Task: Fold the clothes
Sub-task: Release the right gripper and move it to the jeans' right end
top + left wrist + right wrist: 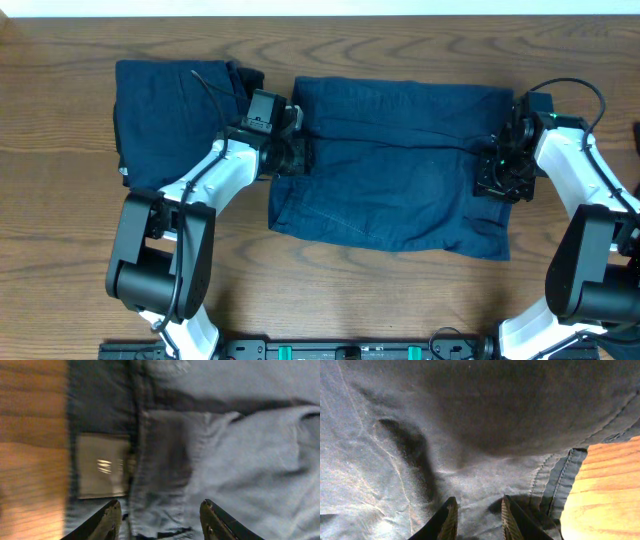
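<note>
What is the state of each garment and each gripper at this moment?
folded garment: folded into a rectangular bundle.
spread garment: laid out flat, wrinkled, between both grippers.
left gripper: open, above the spread garment's left edge.
right gripper: jaws narrow on the spread garment's right edge; grip unclear.

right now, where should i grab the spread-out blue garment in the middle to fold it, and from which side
Probably its short ends: the spread-out garment lies flat and wide, so pinch the hemmed edge at each end from above, left hand at the left, right hand at the right.
</note>
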Controlling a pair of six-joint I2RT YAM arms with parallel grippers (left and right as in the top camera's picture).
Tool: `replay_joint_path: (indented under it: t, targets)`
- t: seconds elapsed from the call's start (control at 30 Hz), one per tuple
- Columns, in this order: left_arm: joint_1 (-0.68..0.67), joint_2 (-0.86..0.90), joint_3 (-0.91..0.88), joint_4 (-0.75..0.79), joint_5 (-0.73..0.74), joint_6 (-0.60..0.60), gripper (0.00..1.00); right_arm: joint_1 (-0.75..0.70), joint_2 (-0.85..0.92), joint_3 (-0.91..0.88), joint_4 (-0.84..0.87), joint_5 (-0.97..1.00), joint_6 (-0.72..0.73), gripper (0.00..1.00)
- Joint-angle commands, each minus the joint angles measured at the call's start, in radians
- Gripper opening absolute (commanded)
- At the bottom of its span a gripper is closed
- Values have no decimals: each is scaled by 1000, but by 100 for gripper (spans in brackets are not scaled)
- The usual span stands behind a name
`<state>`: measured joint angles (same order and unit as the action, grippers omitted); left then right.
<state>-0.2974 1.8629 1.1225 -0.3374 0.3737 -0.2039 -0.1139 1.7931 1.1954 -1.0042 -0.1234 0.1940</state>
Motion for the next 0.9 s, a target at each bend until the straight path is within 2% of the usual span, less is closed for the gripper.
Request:
replay_joint_path:
  t: [0.0,0.17,0.37,0.5,0.6,0.67,0.87]
  targets:
    - [2,13,-6,-13,62,20,53,-4,11,-6,5,-8,9,28]
    - [0,13,-6,-43,62,20,52,-4,11,-6,19,-8,6,28]
    - [0,13,-6,-93,61,21,47,-37,11,-6,14,-7,7,27]
    - [0,13,-6,-95,61,20,47,-122,11,-6,19,-38,5,18]
    - [0,13,-6,-95,60,21,47,-206,11,-6,26,-185,-59,12]
    - [0,13,-6,-95,60,21,47,-263,11,-6,27,-268,-85,12]
    - [0,13,-6,-91,60,21,47,-399,11,-17,85,-330,-86,12]
